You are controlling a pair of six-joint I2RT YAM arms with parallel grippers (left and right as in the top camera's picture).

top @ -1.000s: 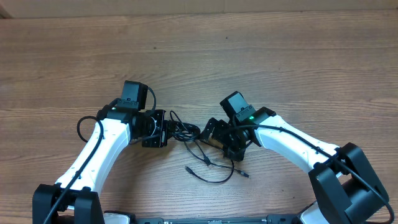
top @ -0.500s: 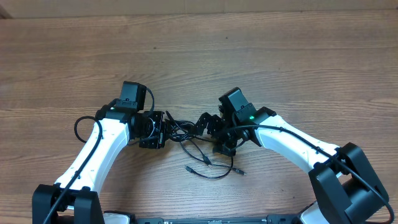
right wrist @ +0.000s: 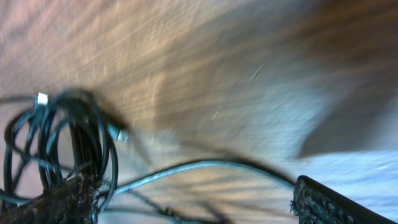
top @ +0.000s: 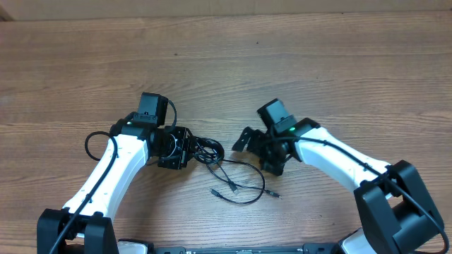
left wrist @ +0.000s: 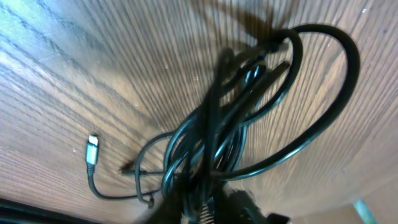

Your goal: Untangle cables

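Cables point(top: 209, 150): thin, limp, light; loops snag-prone, likely slippery on wood. Bundle touching left hand point(top: 185, 147) tips; grip there unclear. Loose strands trailing beside right hand point(top: 258, 149), fingers spread wide, empty. Best hold: single strand near plug point(left wrist: 92, 148). Worktop point(top: 318, 70): bare wood, ample room beyond both hands.

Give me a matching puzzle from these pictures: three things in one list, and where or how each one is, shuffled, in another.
1. coiled bundle of thin black cables
2. right arm's black fingers
3. small silvery-tipped plug

a. spread wide apart
b. lying on the brown wooden table, apart from the coil
c. right beside the left arm's fingers

Pairs: 1-c, 2-a, 3-b.
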